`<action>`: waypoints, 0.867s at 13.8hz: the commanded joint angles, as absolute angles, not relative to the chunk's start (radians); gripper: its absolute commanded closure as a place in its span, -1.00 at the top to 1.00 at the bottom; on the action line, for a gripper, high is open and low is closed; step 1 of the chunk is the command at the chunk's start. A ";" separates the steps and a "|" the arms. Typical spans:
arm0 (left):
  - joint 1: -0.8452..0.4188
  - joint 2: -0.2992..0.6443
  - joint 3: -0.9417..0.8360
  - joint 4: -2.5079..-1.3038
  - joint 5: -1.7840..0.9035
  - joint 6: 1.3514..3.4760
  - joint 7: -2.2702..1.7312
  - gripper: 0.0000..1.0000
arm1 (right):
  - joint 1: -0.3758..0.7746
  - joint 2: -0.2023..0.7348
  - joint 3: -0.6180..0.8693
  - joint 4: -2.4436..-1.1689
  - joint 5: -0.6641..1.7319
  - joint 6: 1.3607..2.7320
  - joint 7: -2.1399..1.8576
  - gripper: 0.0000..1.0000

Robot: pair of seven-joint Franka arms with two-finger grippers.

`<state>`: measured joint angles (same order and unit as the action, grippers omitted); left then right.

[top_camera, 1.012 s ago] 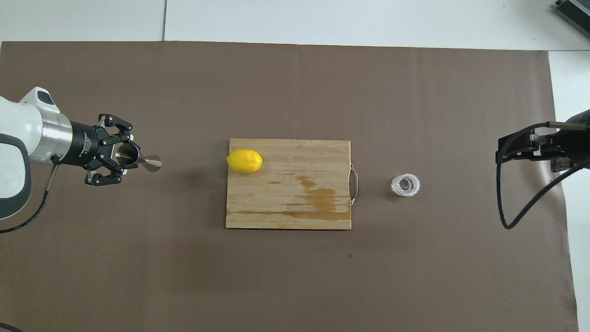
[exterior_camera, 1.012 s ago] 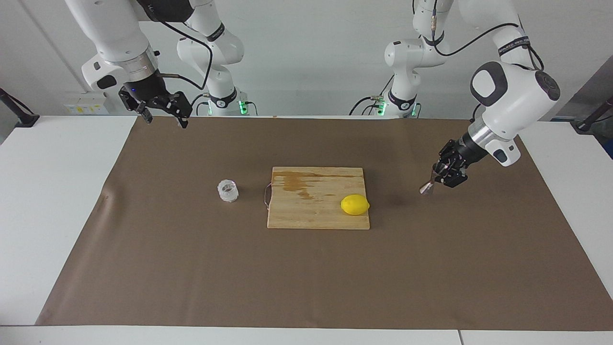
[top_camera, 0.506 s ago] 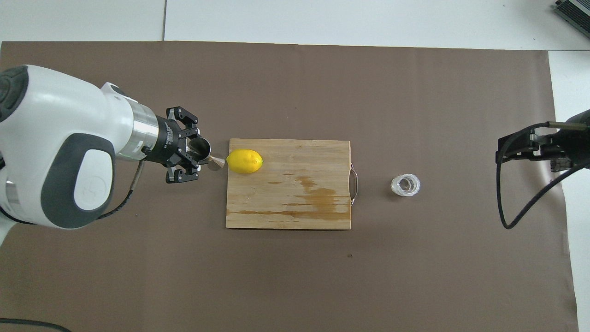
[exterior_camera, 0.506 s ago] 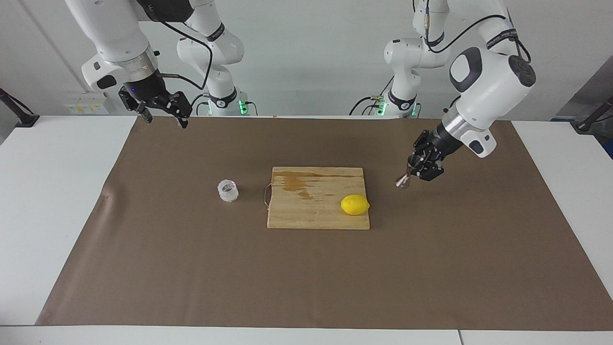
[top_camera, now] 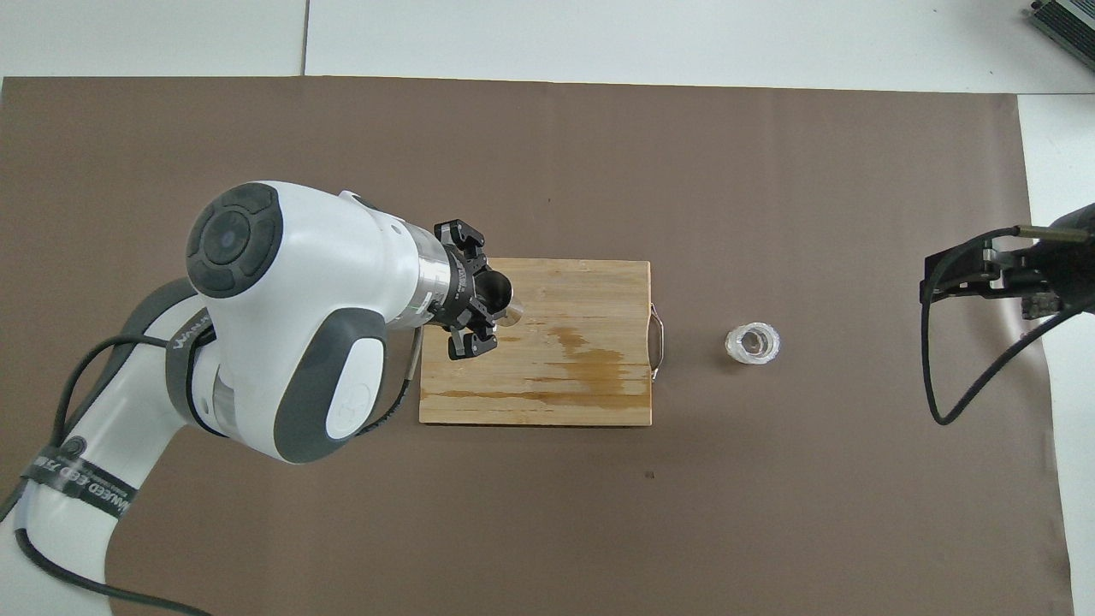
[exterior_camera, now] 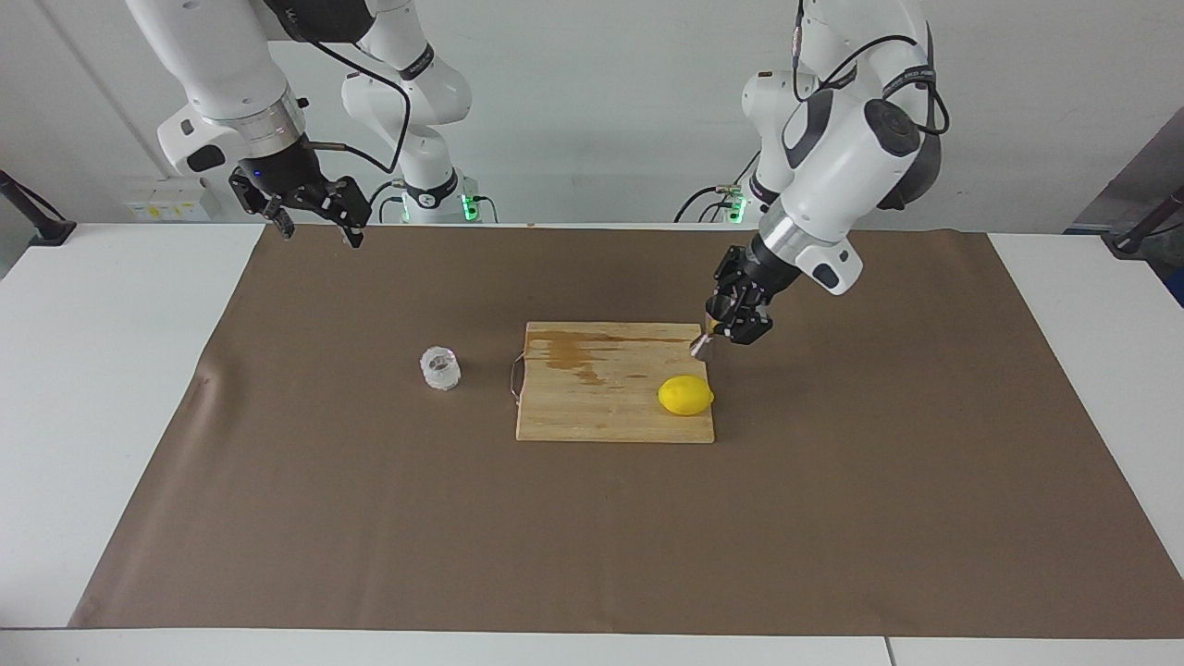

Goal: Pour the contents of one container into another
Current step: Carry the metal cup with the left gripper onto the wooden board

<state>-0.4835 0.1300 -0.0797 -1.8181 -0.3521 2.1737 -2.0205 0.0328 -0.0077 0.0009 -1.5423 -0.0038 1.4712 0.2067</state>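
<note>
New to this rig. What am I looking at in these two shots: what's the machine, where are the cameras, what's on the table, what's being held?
Two white robot arms share one table, each ending in a two-finger pincer. One camera faces them across the table; the other looks down from above their end.

On the brown mat lie a wooden cutting board with a lemon on it, and a small clear glass tumbler standing beside the board's handle end, toward the right arm's end.

The left pincer holds a small steel jigger, tilted, in the air over the board's corner near the lemon. The right pincer waits, holding nothing, over the mat's edge by its base.
</note>
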 commanded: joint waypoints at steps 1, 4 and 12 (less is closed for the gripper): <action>-0.558 0.195 -0.063 -1.778 -0.338 2.204 -2.095 -1.00 | 0.021 -0.015 0.008 -1.542 0.020 1.459 0.209 1.00; -0.610 0.287 -0.063 -1.706 -0.281 2.213 -2.187 -1.00 | 0.017 -0.015 0.008 -1.543 0.020 1.457 0.209 1.00; -0.687 0.360 -0.063 -1.701 -0.224 2.293 -2.322 -1.00 | 0.034 -0.017 0.015 -1.546 0.020 1.459 0.206 1.00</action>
